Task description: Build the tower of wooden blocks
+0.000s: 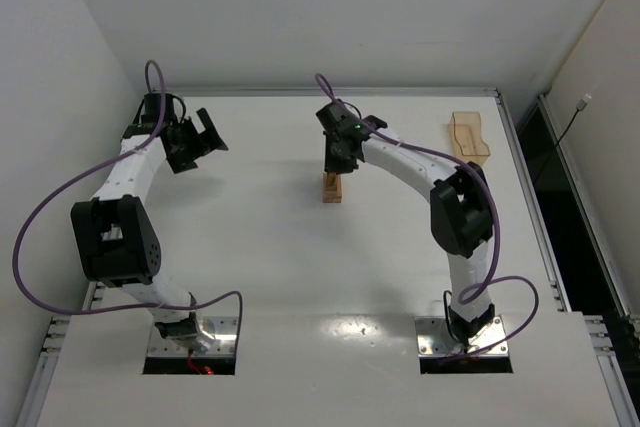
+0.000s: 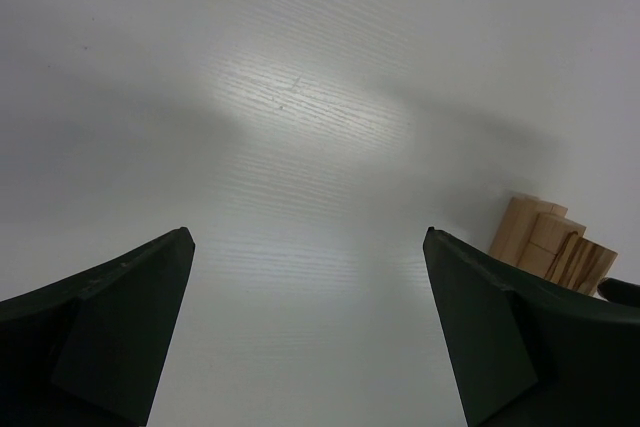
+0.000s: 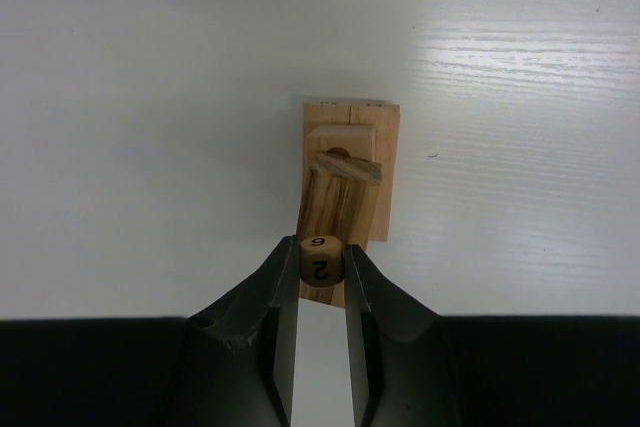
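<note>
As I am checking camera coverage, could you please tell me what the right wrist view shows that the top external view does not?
Only the right wrist view: a small numbered wooden cube pinched in the right gripper. Only the top external view: the translucent amber plastic tray and the open left gripper. Both: the light-tan wooden block tower on the white table.

2 arms (image 1: 128, 172) (image 1: 405, 157), 1 tower (image 1: 332, 188), 1 tray (image 1: 456, 135), 1 numbered cube (image 3: 320, 260).

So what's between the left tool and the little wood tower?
Nothing, just bare white table. The top view shows the open left tool, then that bare stretch, then the tower.
</note>
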Robot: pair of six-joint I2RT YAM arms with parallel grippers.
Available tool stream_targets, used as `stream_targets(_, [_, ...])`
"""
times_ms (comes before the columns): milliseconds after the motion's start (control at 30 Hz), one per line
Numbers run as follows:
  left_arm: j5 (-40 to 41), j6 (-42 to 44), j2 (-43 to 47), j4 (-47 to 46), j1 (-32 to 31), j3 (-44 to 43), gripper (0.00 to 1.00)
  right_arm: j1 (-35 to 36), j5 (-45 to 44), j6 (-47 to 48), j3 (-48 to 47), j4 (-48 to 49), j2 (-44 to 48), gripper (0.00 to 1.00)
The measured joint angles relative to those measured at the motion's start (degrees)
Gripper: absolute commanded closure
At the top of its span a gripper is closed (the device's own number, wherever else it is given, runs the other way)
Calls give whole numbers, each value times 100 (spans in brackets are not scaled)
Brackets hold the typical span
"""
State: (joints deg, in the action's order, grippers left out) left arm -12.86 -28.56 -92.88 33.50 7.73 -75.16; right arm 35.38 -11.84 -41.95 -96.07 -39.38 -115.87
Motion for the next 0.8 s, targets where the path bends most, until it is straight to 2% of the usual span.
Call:
stream_targets(267, [0,0,-2,0,0,0,1,0,9,20,-24,28,-105,80])
stream_targets(367, [0,0,-2,0,0,0,1,0,9,31,-46,31,-109,70])
stream_targets(400, [-4,0,-2,0,0,0,1,0,11,33,-46,33,-109,64])
stream_targets(467, [-22,0,-2,0,0,0,1,0,11,48,-46,33,-109,62])
stream_targets(533, [-33,-2,-2,-7,0,0,1,0,13,72,-46,35,-109,52])
stream_targets(800, [-59,7,-2,-55,0,0,1,0,-83,299,-39,201,-92,52])
